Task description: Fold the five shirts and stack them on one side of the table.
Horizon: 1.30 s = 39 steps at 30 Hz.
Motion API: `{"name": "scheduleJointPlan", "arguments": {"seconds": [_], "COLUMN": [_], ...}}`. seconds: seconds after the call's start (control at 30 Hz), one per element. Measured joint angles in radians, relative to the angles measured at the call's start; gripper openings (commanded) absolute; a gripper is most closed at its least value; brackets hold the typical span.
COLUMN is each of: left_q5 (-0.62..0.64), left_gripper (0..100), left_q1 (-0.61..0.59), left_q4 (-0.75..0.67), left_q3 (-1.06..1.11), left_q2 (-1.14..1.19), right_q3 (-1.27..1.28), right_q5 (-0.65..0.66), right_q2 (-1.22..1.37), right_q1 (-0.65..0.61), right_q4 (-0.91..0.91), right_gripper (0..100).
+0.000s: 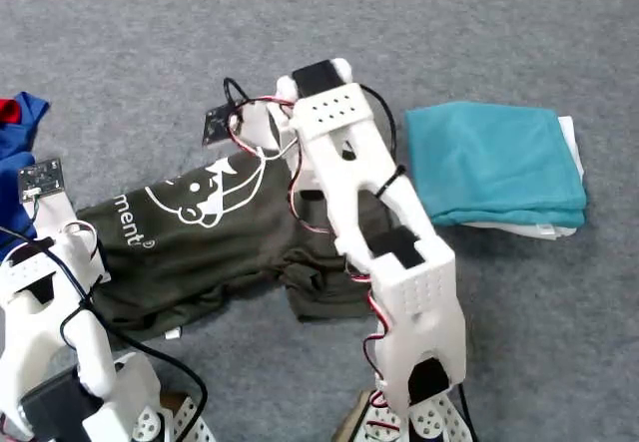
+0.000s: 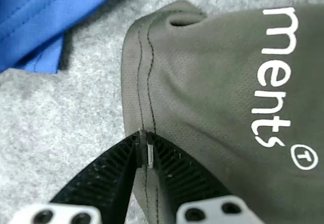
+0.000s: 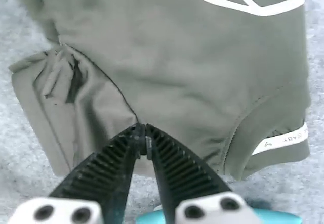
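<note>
A dark olive fabric shirt [image 1: 225,237] with white print lies rumpled and half spread in the middle of the grey bench [image 1: 120,63]. To its right, a neatly folded teal fabric shirt [image 1: 494,163] rests on what seems a folded white shirt [image 1: 571,138]. A crumpled blue fabric shirt [image 1: 14,133] lies at the left edge.

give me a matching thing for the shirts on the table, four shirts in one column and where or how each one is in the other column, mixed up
Shirts:
1 olive shirt
2 teal shirt
3 blue shirt
4 white shirt

States:
a folded, lying on top of another shirt
b lying loose, beyond the olive shirt's hem
c underneath another shirt, only its edges showing
d partly spread, pinched by the left gripper

Pairs: 1-d, 2-a, 3-b, 4-c
</note>
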Motion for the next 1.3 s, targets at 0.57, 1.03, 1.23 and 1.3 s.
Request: {"name": "scheduleJointPlan", "arguments": {"seconds": [0.57, 1.03, 1.23, 1.3], "left_q5": [0.000, 0.000, 0.000, 0.000], "left_gripper": [2, 2, 2, 2], "left_q1": [0.000, 0.000, 0.000, 0.000], "left_q4": [0.000, 0.000, 0.000, 0.000], "left_q3": [0.003, 0.003, 0.003, 0.003], "left_q2": [0.000, 0.000, 0.000, 0.000], "right_q3": [1.074, 1.381, 1.393, 1.396], "right_q5": [-0.049, -0.236, -0.258, -0.258], "right_q2": [-0.761, -0.802, -0.802, -0.798], "right_q1": [-0.037, -0.086, -0.098, -0.098], "right_q4": [-0.347, -0.617, -0.641, -0.641], "right_gripper": [6.3, 10.6, 10.6, 10.6]}}
